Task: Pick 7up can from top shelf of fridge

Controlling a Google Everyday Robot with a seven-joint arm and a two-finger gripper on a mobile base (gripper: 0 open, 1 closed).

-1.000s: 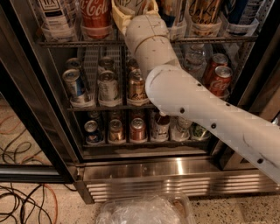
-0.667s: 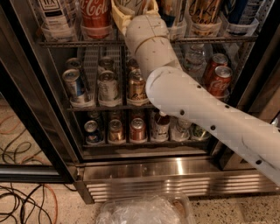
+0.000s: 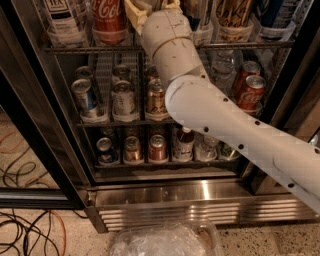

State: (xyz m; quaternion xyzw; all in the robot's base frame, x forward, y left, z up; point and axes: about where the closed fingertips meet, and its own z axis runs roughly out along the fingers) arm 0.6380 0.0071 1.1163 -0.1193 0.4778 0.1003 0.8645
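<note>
The fridge [image 3: 165, 192] stands open in front of me, with wire racks of drinks. My white arm [image 3: 200, 100] reaches up from the lower right to the top shelf [image 3: 90, 49]. The beige gripper [image 3: 150, 9] sits above the shelf's front rail, between the lanes, and is mostly cut off by the top edge of the view. The 7up can is out of view, hidden behind the gripper and arm or above the frame.
A red Coca-Cola can [image 3: 107, 20] and a white-labelled bottle [image 3: 62, 17] stand left of the gripper. Smaller cans fill the middle rack [image 3: 120, 97] and lower rack [image 3: 150, 149]. Cables [image 3: 25, 235] lie on the floor at left, and a clear plastic bag [image 3: 165, 242] lies below.
</note>
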